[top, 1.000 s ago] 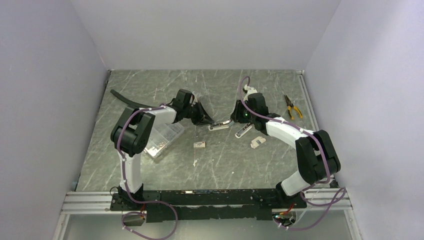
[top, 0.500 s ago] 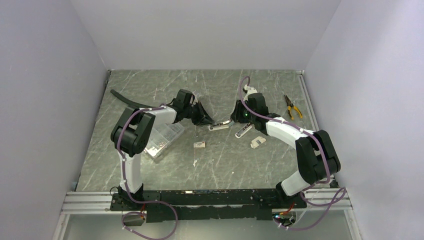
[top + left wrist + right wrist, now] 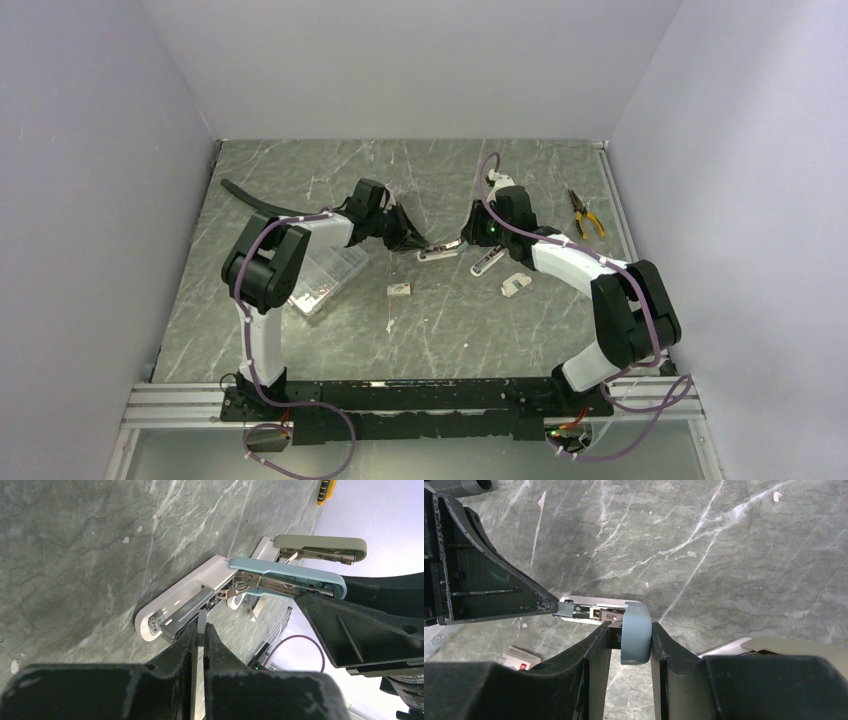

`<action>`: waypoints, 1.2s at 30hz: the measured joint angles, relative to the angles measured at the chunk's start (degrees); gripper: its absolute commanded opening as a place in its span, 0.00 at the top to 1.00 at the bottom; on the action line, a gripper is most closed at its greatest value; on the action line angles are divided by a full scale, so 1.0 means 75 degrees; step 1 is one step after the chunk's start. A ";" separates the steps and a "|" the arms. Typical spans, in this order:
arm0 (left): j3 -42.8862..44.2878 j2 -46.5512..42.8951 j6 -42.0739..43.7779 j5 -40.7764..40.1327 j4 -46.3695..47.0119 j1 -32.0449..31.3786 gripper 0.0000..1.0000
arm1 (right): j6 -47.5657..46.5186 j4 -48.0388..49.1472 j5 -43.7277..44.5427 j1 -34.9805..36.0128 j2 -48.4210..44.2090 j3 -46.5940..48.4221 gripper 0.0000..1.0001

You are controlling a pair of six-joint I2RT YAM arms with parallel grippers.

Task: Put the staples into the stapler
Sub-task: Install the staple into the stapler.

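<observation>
The stapler [image 3: 437, 254] lies mid-table with its white base [image 3: 175, 600] flat and its blue lid [image 3: 287, 575] swung up. My right gripper [image 3: 631, 630] is shut on that blue lid [image 3: 636, 635] and holds it raised. My left gripper [image 3: 201, 630] is shut on a thin grey strip of staples [image 3: 202, 620], whose tip sits at the open metal magazine [image 3: 187, 611]. In the top view the left gripper [image 3: 415, 243] and right gripper [image 3: 465, 240] face each other over the stapler. The white staples box [image 3: 399, 289] with a red mark [image 3: 519, 657] lies nearer on the table.
A second stapler [image 3: 487, 261] with an olive lid [image 3: 320, 542] lies just right of the first. A small white piece [image 3: 516, 285] sits beside it. A clear compartment case [image 3: 325, 278] lies under the left arm. Pliers [image 3: 585, 213] rest far right, a black strip [image 3: 250, 195] far left.
</observation>
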 measured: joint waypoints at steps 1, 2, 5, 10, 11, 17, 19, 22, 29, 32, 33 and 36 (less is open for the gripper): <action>0.0000 0.0000 0.0000 0.0000 -0.0003 0.0000 0.97 | 0.0000 -0.0003 -0.0003 0.0000 0.0000 0.0000 0.65; 0.0000 0.0000 0.0000 0.0000 -0.0009 0.0000 0.97 | 0.0000 -0.0003 -0.0003 0.0000 0.0000 0.0000 0.65; 0.0000 0.0000 0.0000 0.0000 -0.0012 0.0000 0.97 | 0.0000 -0.0003 0.0000 0.0000 0.0000 0.0000 0.65; 0.0000 0.0006 0.0000 0.0000 -0.0015 0.0000 0.97 | 0.0000 -0.0003 -0.0003 0.0000 0.0000 0.0000 0.65; 0.0000 0.0006 0.0000 0.0000 -0.0015 0.0000 0.97 | 0.0000 0.0000 -0.0003 0.0000 0.0000 0.0000 0.65; 0.0000 0.0017 0.0000 -0.0003 -0.0017 0.0000 0.97 | 0.0000 0.0000 -0.0003 0.0000 0.0000 0.0000 0.65; 0.0000 0.0032 0.0000 -0.0009 -0.0017 -0.0006 0.97 | 0.0000 0.0000 -0.0006 0.0000 0.0000 0.0000 0.65; 0.0000 0.0093 -0.0009 -0.0017 0.0003 -0.0012 0.97 | 0.0000 0.0000 -0.0003 0.0000 0.0000 0.0000 0.65; 0.0000 0.0114 -0.0026 0.0003 0.0044 -0.0015 0.97 | -0.0006 0.0000 -0.0003 0.0000 0.0000 0.0000 0.65; 0.0000 0.0114 -0.0026 0.0003 0.0044 -0.0012 0.97 | -0.0023 0.0000 -0.0006 0.0000 0.0000 0.0000 0.64; 0.0000 0.0114 -0.0026 0.0003 0.0044 -0.0015 0.97 | -0.0026 0.0000 -0.0006 0.0000 0.0000 0.0000 0.64; 0.0000 0.0114 -0.0026 0.0003 0.0044 -0.0015 0.97 | -0.0029 0.0000 -0.0006 0.0000 0.0000 0.0000 0.64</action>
